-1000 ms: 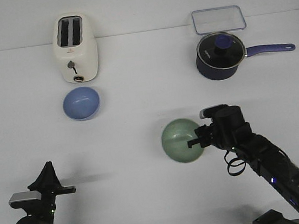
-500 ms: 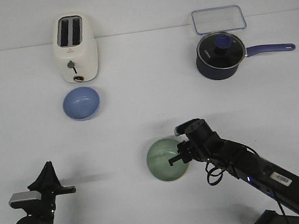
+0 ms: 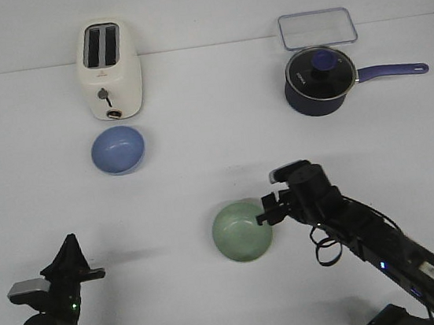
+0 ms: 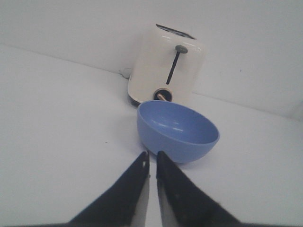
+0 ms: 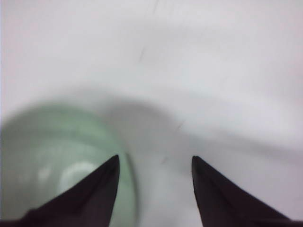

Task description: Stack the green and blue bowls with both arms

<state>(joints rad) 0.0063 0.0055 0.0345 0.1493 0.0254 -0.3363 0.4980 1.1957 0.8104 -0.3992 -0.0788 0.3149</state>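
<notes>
Two bowls are sitting empty: blue bowl (image 3: 118, 150) at ten o'clock, green bowl (image 3: 242, 230) beside the spread-open right hand (image 3: 264, 212); left hand (image 4: 152, 160) is pinched closed.

Green bowl (image 3: 241, 231) upright near front; blue bowl (image 3: 118, 150) before toaster (image 3: 109, 69)

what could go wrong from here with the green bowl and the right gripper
1. The right gripper is open beside the green bowl, one finger at its rim, nothing clamped. Closing now might only nudge the bowl or pinch a thin edge that slips.
2. The blue bowl sits right in front of the toaster, so stacking there leaves little room and could bump it.
3. The left gripper is shut, so it would have to open before taking a bowl.
</notes>
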